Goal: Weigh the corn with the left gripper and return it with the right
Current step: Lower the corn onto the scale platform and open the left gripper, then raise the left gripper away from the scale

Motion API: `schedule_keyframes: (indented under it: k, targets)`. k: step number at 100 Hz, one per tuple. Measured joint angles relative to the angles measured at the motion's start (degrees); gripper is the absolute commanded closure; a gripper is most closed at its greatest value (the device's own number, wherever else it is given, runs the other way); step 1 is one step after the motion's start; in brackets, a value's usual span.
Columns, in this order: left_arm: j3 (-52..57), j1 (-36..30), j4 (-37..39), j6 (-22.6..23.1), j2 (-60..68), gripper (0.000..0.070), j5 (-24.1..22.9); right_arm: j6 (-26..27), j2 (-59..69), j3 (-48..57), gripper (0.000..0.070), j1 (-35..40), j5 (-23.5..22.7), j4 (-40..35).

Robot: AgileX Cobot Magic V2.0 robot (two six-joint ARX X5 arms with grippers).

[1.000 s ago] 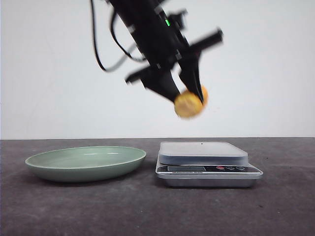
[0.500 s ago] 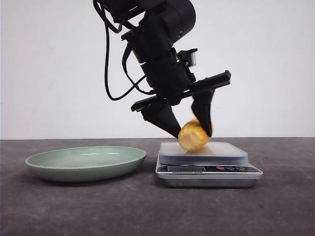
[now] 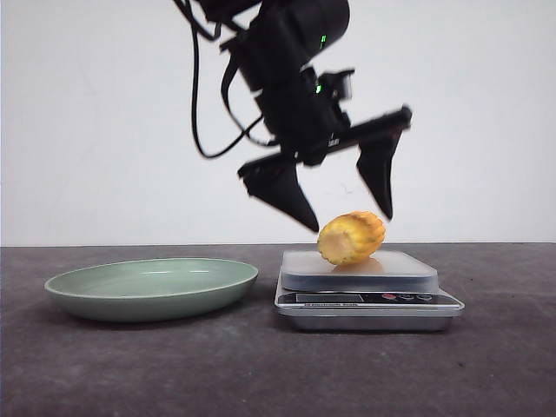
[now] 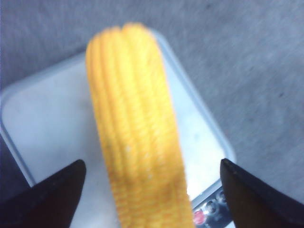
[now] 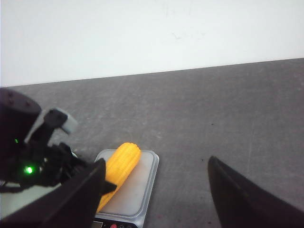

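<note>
I see one corn (image 3: 351,237) lying on one kitchen scale (image 3: 365,287) beside one green plate (image 3: 152,287); left gripper (image 3: 347,213) spread wide above, right gripper (image 5: 156,190) also wide.

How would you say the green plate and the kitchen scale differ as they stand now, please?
The green plate is round, shallow and bears nothing; the kitchen scale is boxy and silver-grey, with buttons on its front, and carries the corn on its platform. The plate lies to the left, the scale under the open left gripper. Both rest on the dark table.
</note>
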Motion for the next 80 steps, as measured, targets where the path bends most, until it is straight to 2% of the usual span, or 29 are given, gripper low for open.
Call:
schedule_keyframes:
  k: [21,33,46,65,80]
  targets:
    - [4.8,-0.3,-1.9,2.3,-8.6,0.0146,-0.5,0.0,0.0,0.0,0.0273,0.0,0.0,0.0]
    - [5.9,-0.2,-3.7,5.1,-17.7,0.0146,-5.6,0.0,0.0,0.0,0.0273,0.0,0.0,-0.1]
    - [6.0,2.3,-10.2,8.9,-25.7,0.0146,-12.3,0.0,0.0,0.0,0.0273,0.0,0.0,-0.1]
    - [5.5,8.6,-19.6,11.3,-35.7,0.0146,-14.1,0.0,0.0,0.0,0.0273,0.0,0.0,-0.1]
    - [5.6,11.7,-23.4,12.2,-47.8,0.0146,-17.6,0.0,0.0,0.0,0.0274,0.0,0.0,-0.1]
